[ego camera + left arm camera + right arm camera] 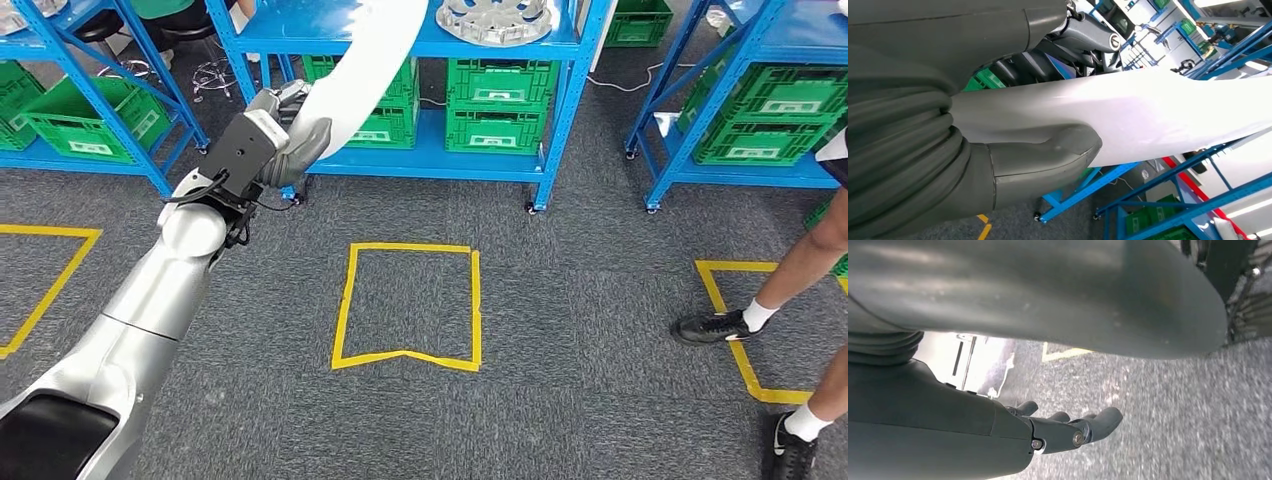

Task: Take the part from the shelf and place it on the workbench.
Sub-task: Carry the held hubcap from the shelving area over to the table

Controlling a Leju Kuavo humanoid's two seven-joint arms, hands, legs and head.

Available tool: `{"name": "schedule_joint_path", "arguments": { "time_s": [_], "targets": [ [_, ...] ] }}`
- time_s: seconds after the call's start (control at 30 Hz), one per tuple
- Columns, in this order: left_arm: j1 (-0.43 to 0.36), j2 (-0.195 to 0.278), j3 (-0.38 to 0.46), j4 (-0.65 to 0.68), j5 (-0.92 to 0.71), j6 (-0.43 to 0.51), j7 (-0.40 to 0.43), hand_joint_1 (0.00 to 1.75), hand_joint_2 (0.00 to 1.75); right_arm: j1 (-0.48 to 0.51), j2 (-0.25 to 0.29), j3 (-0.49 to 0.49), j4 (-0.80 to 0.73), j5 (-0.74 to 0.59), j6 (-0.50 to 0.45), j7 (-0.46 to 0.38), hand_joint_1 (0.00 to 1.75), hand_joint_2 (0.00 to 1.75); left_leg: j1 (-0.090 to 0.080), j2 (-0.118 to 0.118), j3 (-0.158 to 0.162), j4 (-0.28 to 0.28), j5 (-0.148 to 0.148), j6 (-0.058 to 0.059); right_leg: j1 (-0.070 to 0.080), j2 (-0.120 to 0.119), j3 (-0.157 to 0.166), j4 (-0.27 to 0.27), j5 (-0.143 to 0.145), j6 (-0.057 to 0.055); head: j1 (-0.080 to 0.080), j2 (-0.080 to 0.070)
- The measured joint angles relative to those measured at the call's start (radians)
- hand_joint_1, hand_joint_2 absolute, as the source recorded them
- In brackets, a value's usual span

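Grey ribbed left hand (285,135) clamps a smooth, glossy white curved part (365,65).

Right hand (1063,427) in close from the picture's edge, dark fingers (1105,420) slightly curled, holding nothing, over grey speckled carpet (1168,410). A corner of yellow floor tape (1063,354) lies beyond. A bright white panel (973,362) with dark slots sits near the tape, blurred.
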State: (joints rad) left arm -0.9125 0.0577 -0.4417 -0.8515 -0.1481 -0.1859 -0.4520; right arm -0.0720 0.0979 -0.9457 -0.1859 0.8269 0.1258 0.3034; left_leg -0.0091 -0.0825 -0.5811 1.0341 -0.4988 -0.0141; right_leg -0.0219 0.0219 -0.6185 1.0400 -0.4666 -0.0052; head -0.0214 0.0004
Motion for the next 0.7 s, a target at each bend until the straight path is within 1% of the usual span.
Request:
{"name": "schedule_joint_path", "arguments": {
  "time_s": [0.03,0.07,0.1,0.13,0.17,0.2,0.23,0.27,0.3,0.33,0.37,0.4,0.47,0.5,0.53,0.57,0.6,0.63,0.67,0.7],
  "targets": [
    [-0.002,0.002,0.002,0.0,-0.001,0.0,0.0,1.75,1.75,-0.001,0.0,0.0,0.0,0.0,0.0,0.0,0.0,0.0,-0.001,0.015,-0.01,0.019,-0.013,-0.006,-0.003,-0.01,0.002,-0.005,0.002,-0.005,-0.004,0.0],
    [-0.004,0.002,0.004,0.0,-0.001,0.0,0.0,1.75,1.75,-0.001,0.001,0.0,0.0,0.001,0.0,0.0,0.0,0.0,0.0,0.035,-0.03,0.06,-0.037,-0.012,-0.005,-0.02,0.004,-0.008,0.004,-0.009,-0.008,0.0],
    [-0.005,0.002,0.005,0.001,-0.001,0.0,0.0,1.75,1.75,0.0,0.0,0.0,0.0,0.001,0.0,0.0,0.0,0.0,0.003,0.055,-0.057,0.117,-0.065,-0.019,-0.005,-0.029,0.004,-0.009,0.004,-0.011,-0.011,0.0],
    [-0.005,0.002,0.005,0.002,-0.002,0.0,0.0,1.75,1.75,0.0,0.0,0.0,0.0,0.002,0.0,0.0,0.0,0.0,0.007,0.066,-0.088,0.18,-0.091,-0.024,-0.006,-0.04,0.004,-0.009,0.004,-0.012,-0.013,0.0],
    [-0.003,0.003,0.005,0.003,-0.002,0.001,0.0,1.75,1.75,0.001,0.0,0.0,0.0,0.004,0.0,0.0,0.0,0.0,0.011,0.07,-0.112,0.228,-0.104,-0.028,-0.006,-0.05,0.003,-0.009,0.004,-0.012,-0.013,0.0],
    [0.0,0.004,0.005,0.004,-0.003,0.001,0.0,1.75,1.75,0.001,0.0,0.0,0.0,0.006,0.0,0.0,0.0,0.0,0.015,0.074,-0.12,0.245,-0.099,-0.031,-0.007,-0.06,0.003,-0.008,0.004,-0.012,-0.013,0.0],
    [0.002,0.006,0.005,0.005,-0.004,0.002,0.0,1.75,1.75,0.001,0.0,0.0,0.0,0.008,0.0,0.0,0.0,0.0,0.017,0.078,-0.111,0.224,-0.077,-0.033,-0.008,-0.07,0.003,-0.007,0.003,-0.012,-0.013,0.0],
    [0.003,0.008,0.006,0.004,-0.005,0.004,0.0,1.75,1.75,0.001,0.0,0.0,0.0,0.011,0.001,0.0,0.0,0.0,0.019,0.088,-0.083,0.168,-0.043,-0.034,-0.01,-0.08,0.004,-0.006,0.003,-0.01,-0.013,0.0],
    [0.003,0.011,0.007,0.003,-0.005,0.006,0.0,1.75,1.75,0.001,0.0,0.0,0.0,0.015,0.003,0.0,0.0,0.0,0.018,0.108,-0.049,0.098,-0.016,-0.034,-0.01,-0.089,0.005,-0.006,0.002,-0.007,-0.013,0.0],
    [0.003,0.013,0.008,0.0,-0.005,0.008,-0.001,1.75,1.75,0.001,0.0,0.0,0.0,0.019,0.005,0.0,0.0,0.0,0.015,0.124,-0.02,0.038,0.005,-0.029,-0.008,-0.096,0.006,-0.005,0.002,-0.001,-0.013,0.0],
    [0.004,0.016,0.009,-0.003,-0.005,0.011,-0.002,1.75,1.75,0.001,0.0,0.0,0.0,0.024,0.008,-0.001,0.0,0.0,0.012,0.134,-0.003,-0.001,0.016,-0.024,-0.007,-0.104,0.006,-0.005,0.002,0.005,-0.013,0.0],
    [0.005,0.02,0.01,-0.006,-0.005,0.013,-0.003,1.75,1.75,0.001,0.0,0.0,0.0,0.028,0.01,-0.001,0.0,0.0,0.008,0.137,0.001,-0.014,0.017,-0.017,-0.004,-0.111,0.007,-0.007,0.004,0.013,-0.012,0.0],
    [0.012,0.031,0.013,-0.01,-0.006,0.017,-0.004,1.75,1.75,0.001,0.0,0.0,0.0,0.033,0.014,-0.001,0.0,0.0,0.006,0.115,-0.003,-0.016,0.025,-0.001,-0.004,-0.127,0.009,-0.012,0.008,0.026,-0.012,0.0],
    [0.016,0.036,0.016,-0.013,-0.006,0.018,-0.004,1.75,1.75,0.001,0.0,0.0,0.0,0.035,0.014,0.0,0.0,0.0,0.007,0.105,-0.004,-0.019,0.03,0.006,-0.005,-0.123,0.008,-0.009,0.004,0.032,-0.012,0.0],
    [0.019,0.04,0.018,-0.017,-0.007,0.02,-0.004,1.75,1.75,0.001,0.0,0.0,0.0,0.038,0.015,0.0,0.0,0.0,0.009,0.096,-0.005,-0.023,0.036,0.015,-0.007,-0.107,0.001,0.01,-0.012,0.036,-0.012,0.0],
    [0.022,0.041,0.021,-0.02,-0.007,0.022,-0.004,1.75,1.75,0.002,0.0,0.001,0.0,0.04,0.016,0.0,0.0,0.0,0.01,0.086,-0.005,-0.026,0.041,0.022,-0.008,-0.085,-0.016,0.049,-0.038,0.038,-0.01,0.0],
    [0.025,0.041,0.022,-0.022,-0.007,0.024,-0.003,1.75,1.75,0.002,-0.001,0.001,0.0,0.043,0.016,0.0,0.0,0.0,0.011,0.076,-0.009,-0.027,0.044,0.027,-0.009,-0.058,-0.041,0.108,-0.072,0.038,-0.007,0.0],
    [0.029,0.041,0.023,-0.023,-0.008,0.027,0.0,1.75,1.75,0.003,-0.001,0.001,0.0,0.044,0.016,0.0,0.0,0.0,0.01,0.065,-0.012,-0.026,0.047,0.03,-0.006,-0.04,-0.071,0.178,-0.106,0.037,-0.005,0.0],
    [0.035,0.04,0.023,-0.023,-0.009,0.029,0.004,1.75,1.75,0.004,-0.002,0.001,0.0,0.045,0.016,0.0,0.0,0.0,0.008,0.053,-0.015,-0.024,0.048,0.032,-0.003,-0.031,-0.097,0.235,-0.127,0.036,-0.003,0.0],
    [0.041,0.04,0.023,-0.023,-0.012,0.031,0.008,1.75,1.75,0.004,-0.003,0.001,0.0,0.046,0.016,0.0,0.0,0.0,0.005,0.042,-0.018,-0.022,0.049,0.033,0.0,-0.027,-0.11,0.265,-0.132,0.034,-0.003,0.0]
  ]
}}
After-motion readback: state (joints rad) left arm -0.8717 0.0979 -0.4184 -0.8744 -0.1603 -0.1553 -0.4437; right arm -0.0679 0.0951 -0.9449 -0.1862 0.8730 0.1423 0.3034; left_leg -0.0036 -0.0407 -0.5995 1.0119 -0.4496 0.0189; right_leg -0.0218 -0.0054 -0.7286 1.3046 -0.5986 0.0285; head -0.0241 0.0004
